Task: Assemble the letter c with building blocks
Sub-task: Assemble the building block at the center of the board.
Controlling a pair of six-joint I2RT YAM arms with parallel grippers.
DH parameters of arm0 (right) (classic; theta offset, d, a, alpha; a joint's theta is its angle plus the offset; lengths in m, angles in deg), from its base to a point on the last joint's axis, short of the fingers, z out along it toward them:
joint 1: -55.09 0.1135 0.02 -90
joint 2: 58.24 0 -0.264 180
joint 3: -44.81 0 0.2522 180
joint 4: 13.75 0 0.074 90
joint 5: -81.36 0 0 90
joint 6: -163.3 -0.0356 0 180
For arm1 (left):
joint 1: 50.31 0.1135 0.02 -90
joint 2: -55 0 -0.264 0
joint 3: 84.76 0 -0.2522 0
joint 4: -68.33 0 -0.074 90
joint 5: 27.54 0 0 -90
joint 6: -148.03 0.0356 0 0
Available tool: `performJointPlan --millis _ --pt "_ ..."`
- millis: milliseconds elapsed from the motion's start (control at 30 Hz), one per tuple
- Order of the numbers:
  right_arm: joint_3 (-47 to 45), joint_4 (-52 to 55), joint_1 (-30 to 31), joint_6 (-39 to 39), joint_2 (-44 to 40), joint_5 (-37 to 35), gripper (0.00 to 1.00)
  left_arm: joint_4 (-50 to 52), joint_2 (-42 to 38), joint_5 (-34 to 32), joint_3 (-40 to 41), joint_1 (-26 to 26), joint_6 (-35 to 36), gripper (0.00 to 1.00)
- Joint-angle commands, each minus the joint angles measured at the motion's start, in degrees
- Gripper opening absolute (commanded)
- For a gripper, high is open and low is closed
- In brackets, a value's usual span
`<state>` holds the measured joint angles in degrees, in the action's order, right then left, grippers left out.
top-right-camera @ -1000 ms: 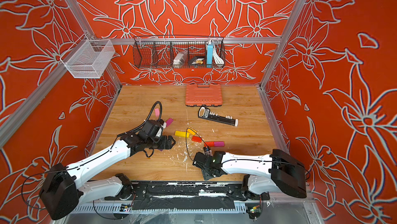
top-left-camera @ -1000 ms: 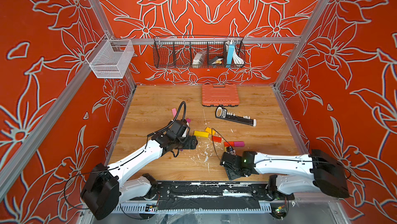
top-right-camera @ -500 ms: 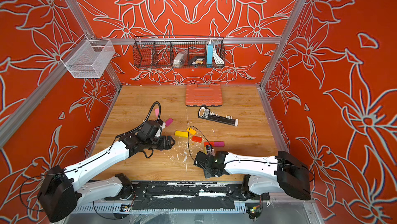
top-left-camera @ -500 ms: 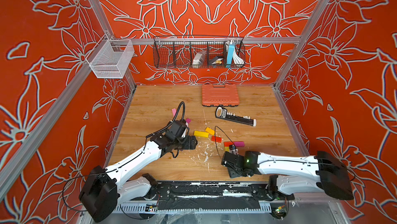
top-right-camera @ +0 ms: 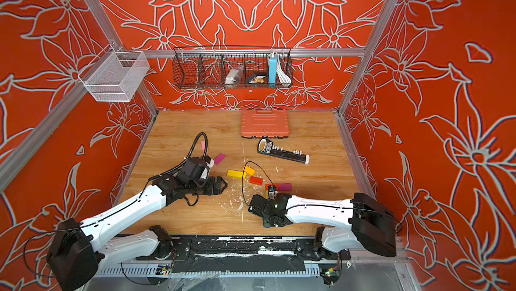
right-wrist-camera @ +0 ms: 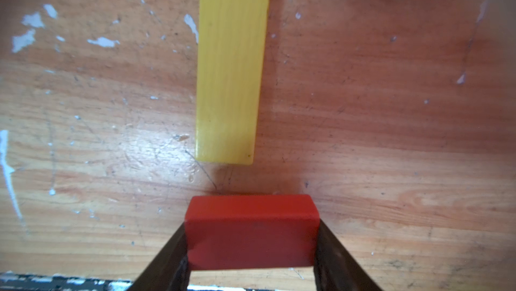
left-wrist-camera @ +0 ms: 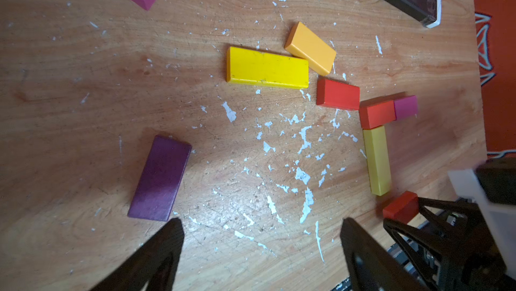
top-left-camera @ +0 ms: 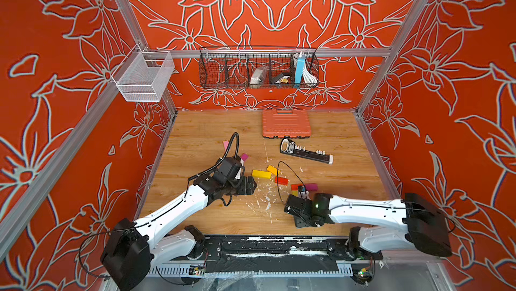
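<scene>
wooden tabletop (top-left-camera: 195, 141), flecked white, enclosed by orange floral walls (top-left-camera: 279, 10)
left claw (left-wrist-camera: 262, 228) spread, empty; right claw (right-wrist-camera: 251, 231) clamped on a red block (right-wrist-camera: 251, 217) near a yellow block (right-wrist-camera: 231, 66).

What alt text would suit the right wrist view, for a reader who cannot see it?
The right end effector grips a red block between its dark fingers, over a scratched wooden table. A long yellow block lies just ahead of it, a small gap apart.
</scene>
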<state>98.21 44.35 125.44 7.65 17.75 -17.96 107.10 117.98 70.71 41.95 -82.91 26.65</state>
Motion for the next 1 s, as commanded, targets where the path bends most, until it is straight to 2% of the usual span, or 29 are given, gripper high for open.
performJointPlan --millis 0,967 --pt "0.98 0.64 -0.46 -1.25 0.59 -0.17 0.62 0.22 -1.11 0.22 0.29 0.34 -0.55 0.89" --pt "-3.25 -4.08 -4.63 -1.52 1.25 2.33 0.63 -0.05 -0.76 -0.41 0.30 0.31 -1.11 0.89"
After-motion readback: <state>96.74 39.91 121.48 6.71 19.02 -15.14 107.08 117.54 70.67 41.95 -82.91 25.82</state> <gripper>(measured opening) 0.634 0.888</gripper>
